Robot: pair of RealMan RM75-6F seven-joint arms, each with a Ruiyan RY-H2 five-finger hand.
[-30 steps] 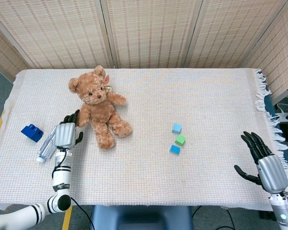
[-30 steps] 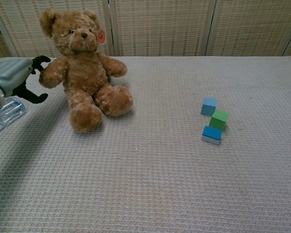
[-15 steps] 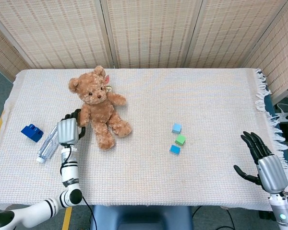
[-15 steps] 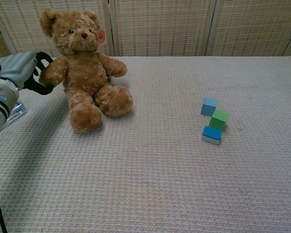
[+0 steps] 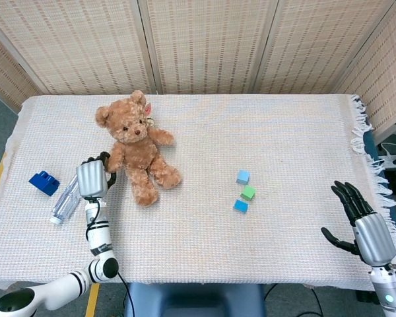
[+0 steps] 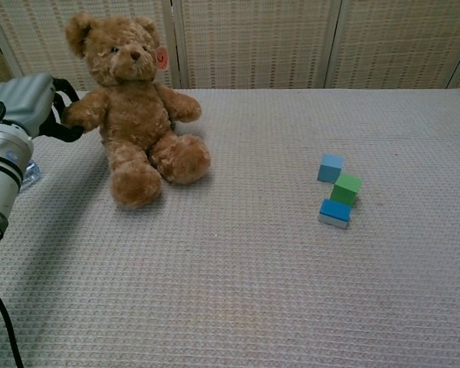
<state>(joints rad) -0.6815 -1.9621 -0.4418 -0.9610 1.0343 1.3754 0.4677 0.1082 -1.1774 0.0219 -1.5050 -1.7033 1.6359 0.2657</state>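
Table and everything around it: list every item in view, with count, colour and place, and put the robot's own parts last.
teddy bear: 1, brown, sitting on the left half of the table, a pink tag at its ear.
small blocks: 3, light blue, green and blue, close together right of the middle.
toy brick: 1, dark blue, near the left edge.
plastic bottle: 1, clear, lying on its side between the brick and the left hand.
tablecloth: 1, off-white woven, covering the table, fringe on the right edge.
screen panels: beige woven, behind the table.
left hand: 1, grey with black fingers, at the bear's arm, fingers curled round the paw.
right hand: 1, grey with black fingers, at the right edge, fingers spread, holding nothing.
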